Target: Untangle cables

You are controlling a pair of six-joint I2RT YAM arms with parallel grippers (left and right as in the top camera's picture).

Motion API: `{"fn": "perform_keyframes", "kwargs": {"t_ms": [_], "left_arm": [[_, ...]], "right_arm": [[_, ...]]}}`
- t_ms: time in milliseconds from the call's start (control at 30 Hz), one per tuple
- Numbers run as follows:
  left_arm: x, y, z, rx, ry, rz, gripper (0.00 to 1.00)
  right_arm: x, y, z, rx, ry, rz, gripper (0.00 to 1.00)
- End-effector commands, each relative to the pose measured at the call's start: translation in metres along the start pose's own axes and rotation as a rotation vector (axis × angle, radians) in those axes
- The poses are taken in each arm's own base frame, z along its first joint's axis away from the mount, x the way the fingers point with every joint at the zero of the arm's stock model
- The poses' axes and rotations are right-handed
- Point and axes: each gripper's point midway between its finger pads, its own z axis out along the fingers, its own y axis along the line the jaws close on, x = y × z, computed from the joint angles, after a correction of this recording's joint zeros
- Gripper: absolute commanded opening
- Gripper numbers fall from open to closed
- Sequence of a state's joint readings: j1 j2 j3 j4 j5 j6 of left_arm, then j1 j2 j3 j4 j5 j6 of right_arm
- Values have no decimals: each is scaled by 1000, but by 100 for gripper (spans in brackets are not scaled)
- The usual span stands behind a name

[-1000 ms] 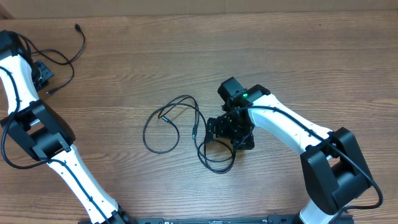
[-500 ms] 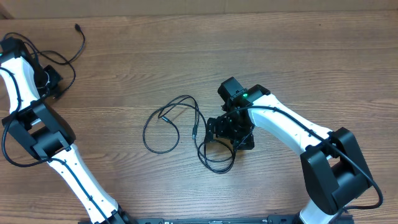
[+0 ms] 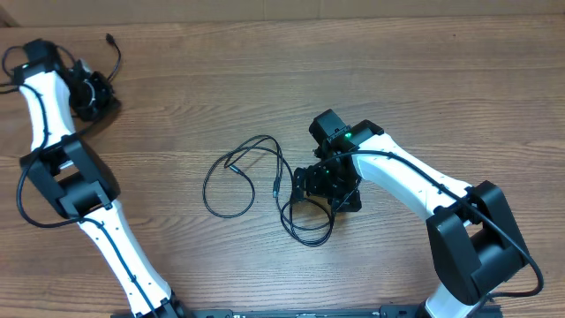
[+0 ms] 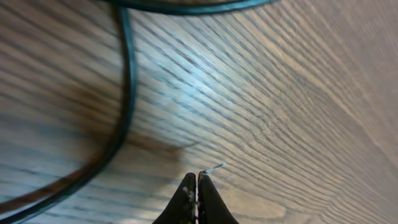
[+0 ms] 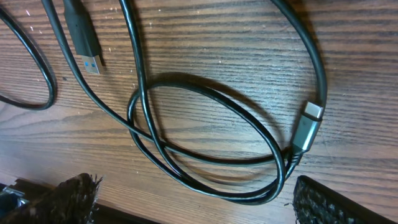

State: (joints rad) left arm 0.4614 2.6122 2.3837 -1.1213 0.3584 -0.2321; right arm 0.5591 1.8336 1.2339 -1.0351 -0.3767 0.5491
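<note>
The cables (image 5: 144,132) lie looped and crossed on the middle of the wooden table (image 3: 441,71). The right gripper (image 5: 198,200) hangs over their right-hand loops, jaws wide apart and empty. Near the far left corner, the left gripper (image 4: 198,186) is pinched closed beside a separate cable (image 4: 127,93).

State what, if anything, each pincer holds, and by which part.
Nothing is held. The left pincer is shut empty beside a cable; the right pincer stands open over the looped cable.
</note>
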Motion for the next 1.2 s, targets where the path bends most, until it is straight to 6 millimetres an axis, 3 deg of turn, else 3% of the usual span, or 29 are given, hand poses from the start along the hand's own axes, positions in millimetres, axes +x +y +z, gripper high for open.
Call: {"fn": "perform_keyframes", "kwargs": {"t_ms": [0,67,133,167,267,300,400,733,900,967,1033,1100,1167], "left_arm": [[-6,26,1,-144,-22,43,4],[-10,27,-8,-162,-33,77,9],[-18,31,-23,-205,-58,77,24],[-21,34,-29,-230,-73,78,34],[-30,47,-45,-334,-113,86,78],[-31,52,-47,-365,-110,121,81],[-22,55,-42,-377,-47,260,80],[6,70,-4,-383,76,345,72],[5,70,-3,-382,70,346,45],[5,67,-2,-366,67,347,31],[5,57,2,-316,61,351,21],[6,38,7,-225,51,352,4],[4,23,11,-161,29,313,4]], "right_arm": [[4,0,-3,7,-6,-17,100],[5,0,-3,9,-2,-21,100],[5,0,-3,10,-3,-37,100],[5,0,-3,9,-3,-39,100],[4,1,-3,6,-6,-40,100],[4,1,-3,6,-7,-40,100],[3,1,-3,5,-9,-41,100],[3,1,-3,3,-11,-42,100],[2,2,-3,0,-15,-44,100],[1,3,-3,-1,-17,-45,100],[0,3,-3,-4,-21,-47,100],[-1,4,-3,-7,-26,-49,100],[-1,4,-3,-7,-26,-49,100]]}}
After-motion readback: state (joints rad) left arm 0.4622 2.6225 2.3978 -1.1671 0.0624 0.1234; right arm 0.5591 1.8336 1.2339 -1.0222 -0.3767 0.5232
